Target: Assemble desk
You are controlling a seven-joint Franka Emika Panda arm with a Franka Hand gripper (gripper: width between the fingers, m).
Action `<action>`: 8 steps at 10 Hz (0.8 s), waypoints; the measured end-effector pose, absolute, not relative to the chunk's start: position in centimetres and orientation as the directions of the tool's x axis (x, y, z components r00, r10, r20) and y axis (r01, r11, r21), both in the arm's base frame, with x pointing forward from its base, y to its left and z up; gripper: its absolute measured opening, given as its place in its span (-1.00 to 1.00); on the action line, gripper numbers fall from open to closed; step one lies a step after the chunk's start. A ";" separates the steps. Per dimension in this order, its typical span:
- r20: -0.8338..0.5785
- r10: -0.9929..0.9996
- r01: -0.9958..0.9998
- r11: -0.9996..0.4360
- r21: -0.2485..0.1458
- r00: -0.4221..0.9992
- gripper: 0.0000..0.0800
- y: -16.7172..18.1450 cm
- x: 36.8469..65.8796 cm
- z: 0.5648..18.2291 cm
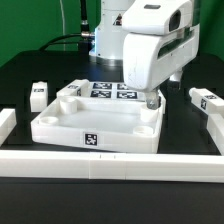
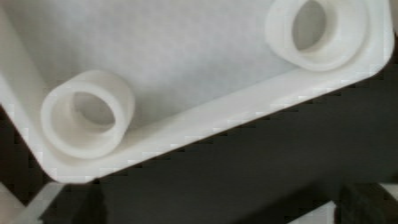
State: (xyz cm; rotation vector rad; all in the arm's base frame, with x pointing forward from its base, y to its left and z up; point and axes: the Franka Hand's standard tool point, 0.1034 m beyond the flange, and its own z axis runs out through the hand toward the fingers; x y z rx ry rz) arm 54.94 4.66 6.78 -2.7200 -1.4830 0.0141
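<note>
One pincer point(image 1: 150, 99) hangs directly over the right far corner socket point(image 2: 84, 110) of the tabletop point(image 1: 95, 126); its opening I cannot tell.

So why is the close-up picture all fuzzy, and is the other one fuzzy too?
Wrist view: the camera is very near the tabletop, so its round sockets look soft and blurry, bright white against the dark table. Exterior view: sharper, the tags show clearly, but the white gripper looks glary under the light.
</note>
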 end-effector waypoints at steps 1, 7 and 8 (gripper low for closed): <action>0.013 0.841 0.841 -0.540 -0.043 0.541 0.62 4.6 54.9 6.8; 0.026 0.901 0.901 -0.433 -0.006 0.433 0.62 2.6 53.0 6.3; 0.029 0.917 0.918 -0.397 0.003 0.397 0.62 1.9 52.3 6.3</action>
